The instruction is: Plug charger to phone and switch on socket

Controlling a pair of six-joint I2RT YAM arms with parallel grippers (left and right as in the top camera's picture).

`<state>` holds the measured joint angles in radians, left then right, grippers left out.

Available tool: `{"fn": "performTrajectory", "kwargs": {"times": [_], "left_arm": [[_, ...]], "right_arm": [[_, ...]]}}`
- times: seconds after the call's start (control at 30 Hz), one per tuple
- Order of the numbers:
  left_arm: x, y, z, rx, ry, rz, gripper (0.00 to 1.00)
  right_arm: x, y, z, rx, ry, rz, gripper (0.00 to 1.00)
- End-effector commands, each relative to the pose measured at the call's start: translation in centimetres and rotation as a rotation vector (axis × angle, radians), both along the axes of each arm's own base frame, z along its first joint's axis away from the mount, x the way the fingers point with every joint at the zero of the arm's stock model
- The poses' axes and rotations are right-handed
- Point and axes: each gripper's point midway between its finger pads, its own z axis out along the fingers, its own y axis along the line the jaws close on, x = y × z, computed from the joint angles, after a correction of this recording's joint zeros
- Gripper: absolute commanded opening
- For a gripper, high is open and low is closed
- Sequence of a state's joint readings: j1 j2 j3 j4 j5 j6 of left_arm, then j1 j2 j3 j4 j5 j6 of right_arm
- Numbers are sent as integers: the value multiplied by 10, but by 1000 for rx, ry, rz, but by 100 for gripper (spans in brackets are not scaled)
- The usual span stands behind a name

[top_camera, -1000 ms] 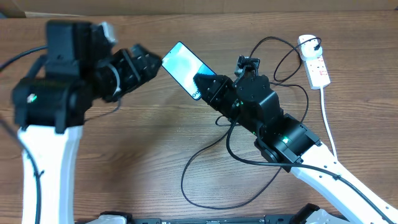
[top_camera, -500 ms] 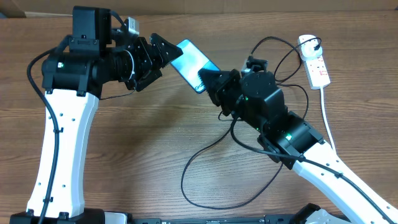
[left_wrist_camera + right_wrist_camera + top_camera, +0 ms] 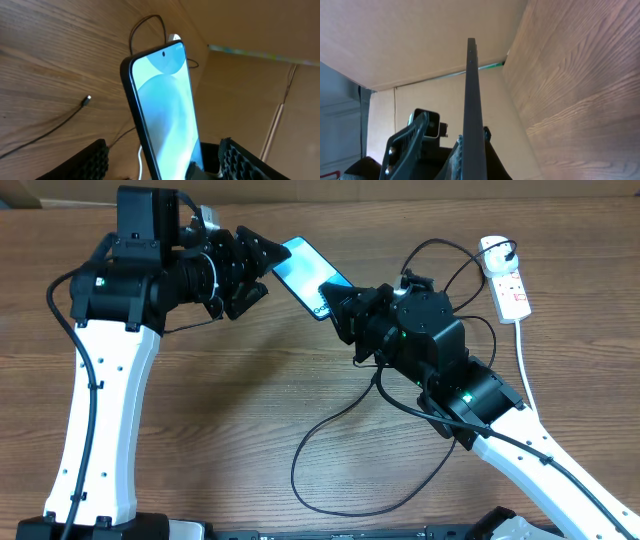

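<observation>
We see the right gripper (image 3: 336, 304) clamped on the lower end of the phone (image 3: 303, 268), holding it tilted up above the wood-grain table (image 3: 230, 400). Its fingers cover part of that end, so the bottom edge of the phone is partly hidden in the overhead view. From the right wrist only the slim dark edge shows, rising straight up the picture.

The left gripper (image 3: 266, 270) sits around the phone's other end with its jaws apart. In the left wrist view its ribbed black pads (image 3: 97, 160) flank the glass with a gap on each side, and the bottom border cuts them off. The screen is glossy, light blue-teal and round-cornered, with a small dark dot near the far end.

The charger (image 3: 330, 480) is a thin black cable looping loosely over the table, with its small tip (image 3: 88, 99) lying on bare wood. The cable runs to the socket (image 3: 507, 278), a white strip with red marks and a thick white cord (image 3: 525, 370). The plug seems to be seated there, though it is too small for us to be sure.
</observation>
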<state>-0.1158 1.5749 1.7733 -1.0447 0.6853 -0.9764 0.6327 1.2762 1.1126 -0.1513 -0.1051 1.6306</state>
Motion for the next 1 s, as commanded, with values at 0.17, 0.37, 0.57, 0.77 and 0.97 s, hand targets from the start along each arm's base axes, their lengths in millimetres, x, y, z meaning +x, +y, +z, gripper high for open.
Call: {"fn": "performTrajectory", "kwargs": {"times": [0.17, 0.37, 0.57, 0.77, 0.97], "left_arm": [[3, -10, 1, -66, 62, 32, 47], [0, -15, 1, -81, 88, 39, 45], [-1, -19, 0, -79, 92, 32, 48], [1, -19, -4, -77, 102, 32, 42], [2, -19, -4, -77, 103, 33, 36]], "right_arm": [[-9, 4, 31, 123, 16, 26, 4], [-10, 6, 32, 132, 16, 41, 4], [-14, 10, 38, 161, 16, 68, 4], [-19, 16, 45, 182, 0, 116, 4], [-22, 18, 43, 181, 9, 137, 4]]}}
